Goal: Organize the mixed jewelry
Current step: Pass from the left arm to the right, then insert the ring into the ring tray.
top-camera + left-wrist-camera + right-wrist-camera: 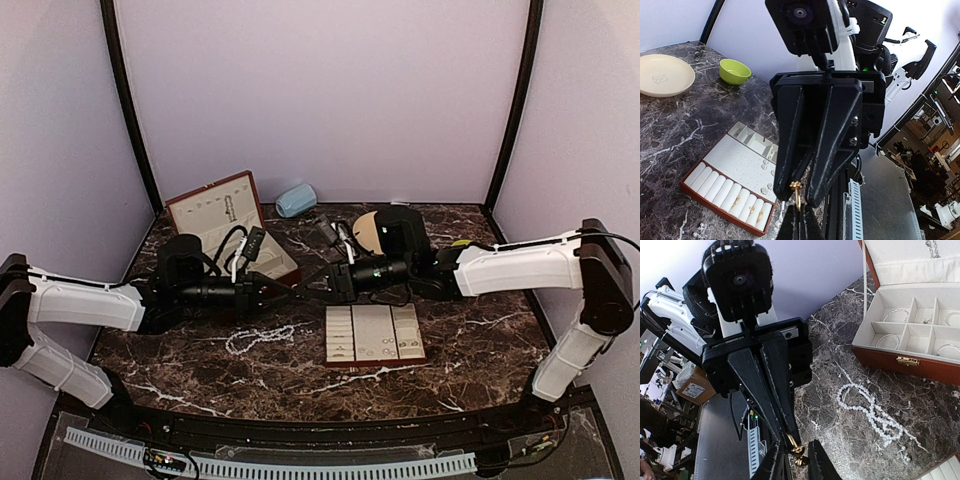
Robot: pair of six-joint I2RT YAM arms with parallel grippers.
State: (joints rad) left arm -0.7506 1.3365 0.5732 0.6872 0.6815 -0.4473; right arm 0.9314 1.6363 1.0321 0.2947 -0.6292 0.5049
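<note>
step: a mid-air handover of the gold ring (799, 456), as it appears
left gripper (790, 439): pressed together, pinching the ring at its very tips
right gripper (797, 200): fingers narrowly apart on either side of the ring; a firm grip cannot be told
place: above the marble table (480, 340), between the jewelry box (905, 360) and the slotted tray (375, 362); the pearl strand (262, 338) lies below
doing it well: the right gripper should clamp the exposed part squarely before the left lets go
risk: a tiny piece slips easily and drops
</note>
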